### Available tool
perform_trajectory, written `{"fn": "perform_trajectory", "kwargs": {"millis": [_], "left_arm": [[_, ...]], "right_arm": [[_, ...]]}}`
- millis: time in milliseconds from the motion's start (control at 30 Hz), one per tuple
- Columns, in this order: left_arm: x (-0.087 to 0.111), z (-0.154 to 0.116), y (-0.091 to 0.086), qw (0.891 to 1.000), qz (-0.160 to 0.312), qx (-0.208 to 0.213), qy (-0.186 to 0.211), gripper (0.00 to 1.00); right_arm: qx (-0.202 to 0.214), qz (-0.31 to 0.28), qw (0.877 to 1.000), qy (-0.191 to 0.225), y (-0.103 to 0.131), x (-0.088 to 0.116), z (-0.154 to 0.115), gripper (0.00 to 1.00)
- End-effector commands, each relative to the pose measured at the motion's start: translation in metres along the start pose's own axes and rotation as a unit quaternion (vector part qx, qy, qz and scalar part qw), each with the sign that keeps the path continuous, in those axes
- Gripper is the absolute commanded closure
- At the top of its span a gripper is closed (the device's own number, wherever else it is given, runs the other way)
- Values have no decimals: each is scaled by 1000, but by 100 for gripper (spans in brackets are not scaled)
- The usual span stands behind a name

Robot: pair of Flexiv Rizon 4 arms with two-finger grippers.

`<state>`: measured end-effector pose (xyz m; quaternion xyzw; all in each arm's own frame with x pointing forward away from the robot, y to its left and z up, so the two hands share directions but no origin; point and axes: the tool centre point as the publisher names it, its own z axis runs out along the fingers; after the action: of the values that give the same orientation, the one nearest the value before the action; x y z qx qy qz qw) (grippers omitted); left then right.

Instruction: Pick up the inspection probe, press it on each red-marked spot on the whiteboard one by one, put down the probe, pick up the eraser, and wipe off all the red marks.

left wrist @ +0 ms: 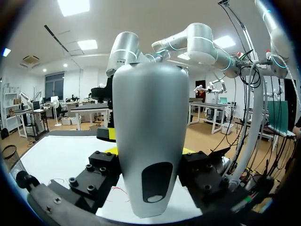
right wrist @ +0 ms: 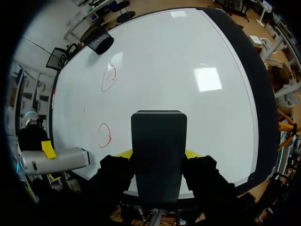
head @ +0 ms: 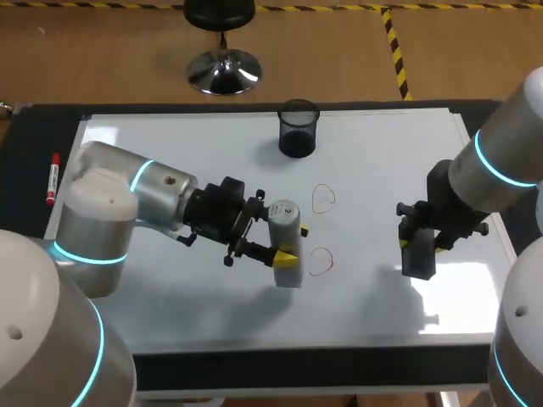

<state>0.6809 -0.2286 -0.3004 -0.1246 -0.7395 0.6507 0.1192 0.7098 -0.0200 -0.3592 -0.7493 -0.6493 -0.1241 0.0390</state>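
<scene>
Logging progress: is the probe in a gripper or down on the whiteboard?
In a gripper: the left gripper clamps the probe from both sides.

light: bright, overhead | glare: patches on whiteboard [head: 382, 170] | shadows: soft grey, near edge

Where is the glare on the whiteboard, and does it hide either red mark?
Head view: glare sits on the whiteboard right of the eraser and at its far left corner; the farther red mark and nearer red mark are clear. Right wrist view: one bright ceiling-light reflection, apart from both marks.
</scene>
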Motion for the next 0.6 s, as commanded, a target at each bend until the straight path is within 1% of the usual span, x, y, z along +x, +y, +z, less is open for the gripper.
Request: {"fn": "perform_trajectory", "kwargs": {"millis": [33, 600], "left_arm": [[-14, 13, 7, 1000, -1, 3, 6, 100], [-39, 37, 14, 1000, -2, -4, 7, 100]], "right_arm": [[-1, -1, 1000, 2, -1, -1, -1, 100], [-1, -1, 1000, 2, -1, -1, -1, 100]]}}
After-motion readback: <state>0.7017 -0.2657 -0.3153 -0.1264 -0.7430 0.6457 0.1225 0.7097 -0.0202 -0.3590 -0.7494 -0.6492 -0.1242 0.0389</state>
